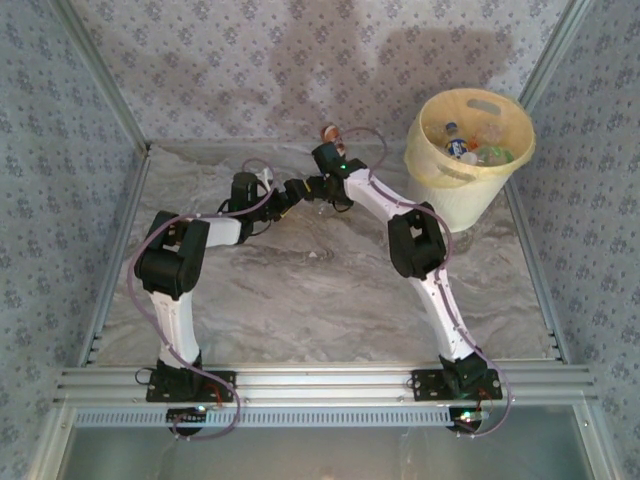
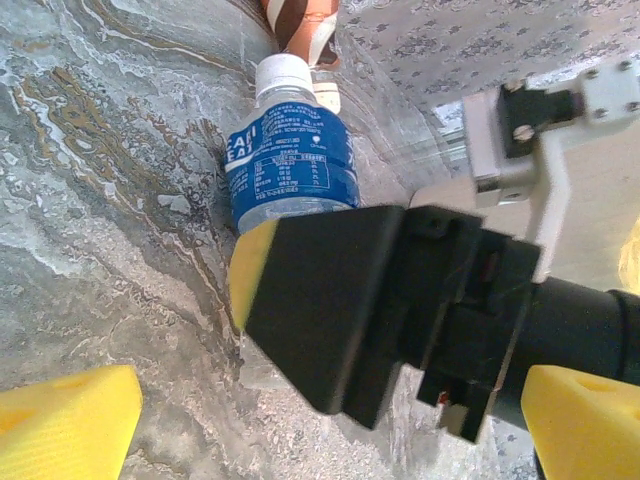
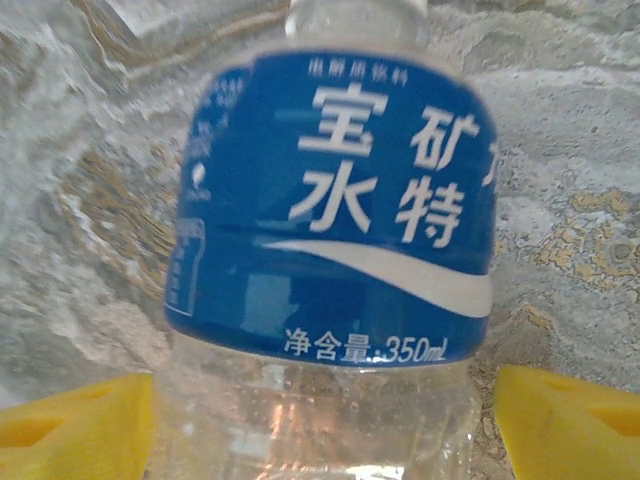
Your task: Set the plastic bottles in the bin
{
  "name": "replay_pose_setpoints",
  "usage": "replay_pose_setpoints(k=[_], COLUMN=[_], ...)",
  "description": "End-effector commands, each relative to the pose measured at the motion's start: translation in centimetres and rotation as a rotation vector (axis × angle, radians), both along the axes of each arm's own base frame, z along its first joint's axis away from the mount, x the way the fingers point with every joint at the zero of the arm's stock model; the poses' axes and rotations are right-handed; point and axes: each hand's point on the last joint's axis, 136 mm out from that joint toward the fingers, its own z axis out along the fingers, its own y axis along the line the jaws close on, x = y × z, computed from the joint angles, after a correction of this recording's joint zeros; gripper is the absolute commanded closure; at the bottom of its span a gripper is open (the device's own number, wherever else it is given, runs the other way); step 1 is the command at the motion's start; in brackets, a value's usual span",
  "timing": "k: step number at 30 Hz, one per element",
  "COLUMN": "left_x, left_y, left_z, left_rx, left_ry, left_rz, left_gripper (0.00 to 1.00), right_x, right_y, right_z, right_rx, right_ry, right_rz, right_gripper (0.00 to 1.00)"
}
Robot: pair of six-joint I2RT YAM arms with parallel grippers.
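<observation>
bottle [image 3: 335,250] clear glossy plastic, blue label [image 3: 340,170] slick; tabletop [image 1: 300,290] smooth marble-look, low sheen; bin [image 1: 452,203] matt yellow plastic

- The left arm [image 1: 172,300] rises from its base, folds at the elbow and reaches forward and to the right, with its forearm held low.
- The left hand [image 1: 295,195] has its yellow fingers [image 2: 65,425] spread as wide as they go and holds nothing.
- The right arm [image 1: 440,300] leans in to the left, with its elbow bent and its wrist tipped down.
- The right hand [image 1: 330,195] hangs just ahead of the left hand, lower than its open span. Its yellow fingers [image 3: 75,430] stand parted, not clamped.
</observation>
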Motion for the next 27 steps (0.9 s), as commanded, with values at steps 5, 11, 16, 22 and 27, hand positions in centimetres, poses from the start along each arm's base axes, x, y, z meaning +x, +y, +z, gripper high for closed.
replay_pose_setpoints(k=[5,11,16,22,27], left_x=[0.2,-0.8,-1.7,-2.6,-3.5], left_y=[1.4,2.2,2.7,3.2,3.7], left_z=[1.4,2.0,2.0,2.7,4.0], left_rx=[0.034,0.086,0.113,0.133,0.146], left_ry=[-0.034,-0.045,-0.040,-0.044,-0.059], left_rz=[0.025,0.034,0.038,0.043,0.053], left_gripper=[0.02,0.02,0.02,0.02,0.02], right_x=[-1.1,-1.4,-2.0,-3.2,-5.4], right_y=[-0.9,-0.3,-0.3,-0.8,-3.2], right_z=[-2.1,0.5,2.6,8.6,15.4], right_rx=[-0.117,-0.128,-0.111,-0.057,-0.100], right_ry=[0.074,-0.012,-0.071,-0.234,-0.374], right_rz=[0.055,0.122,0.154,0.183,0.201], right_gripper=[0.26,0.40,0.51,0.56,0.58])
